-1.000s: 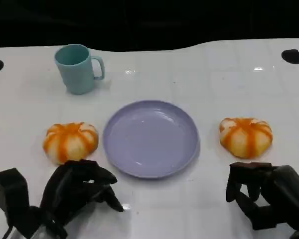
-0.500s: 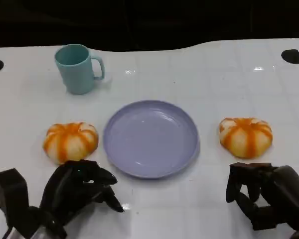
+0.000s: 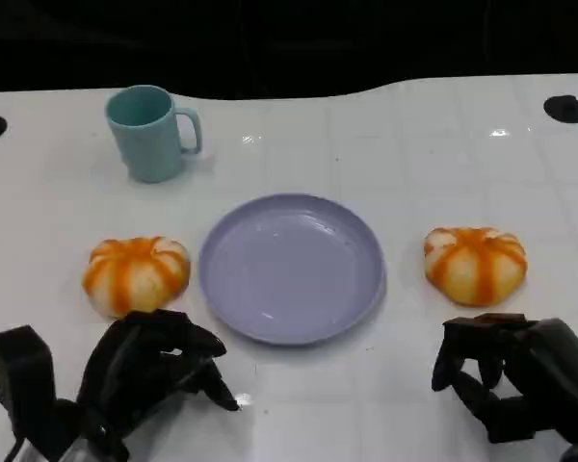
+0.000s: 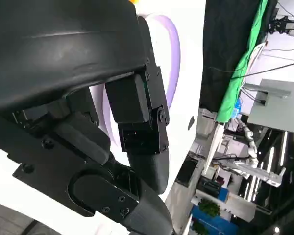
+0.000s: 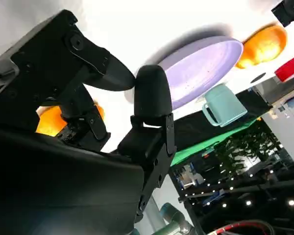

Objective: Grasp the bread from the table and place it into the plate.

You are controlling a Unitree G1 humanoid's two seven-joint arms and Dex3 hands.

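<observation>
1. Bread is what you're after, and two buns sit on the white table (image 3: 443,173): the left bun (image 3: 136,274) just beside the lilac plate (image 3: 291,267) on its left, the right bun (image 3: 475,264) a little apart from the plate's right rim. Both lie on the table, none in the plate.
2. Over the last second almost nothing has shifted. Your right hand (image 3: 506,375) has eased its fingertips slightly lower and inward; your left hand (image 3: 149,366) sits where it was. Buns, plate and teal mug (image 3: 150,132) have not moved.
3. That means, by my reading, the grasp has not begun; you are at the start of the approach.
4. Your left hand holds nothing, fingers curled forward and parted, near the left bun without touching it. Your right hand also holds nothing, fingers bent downward with a gap between them, just short of the right bun.
5. The buns are round, domed and lobed like small pumpkins, orange-striped on pale crust; they look soft, so squeeze gently.
6. The plate is shallow, smooth and glossy, likely plastic; the tabletop is shiny too.
</observation>
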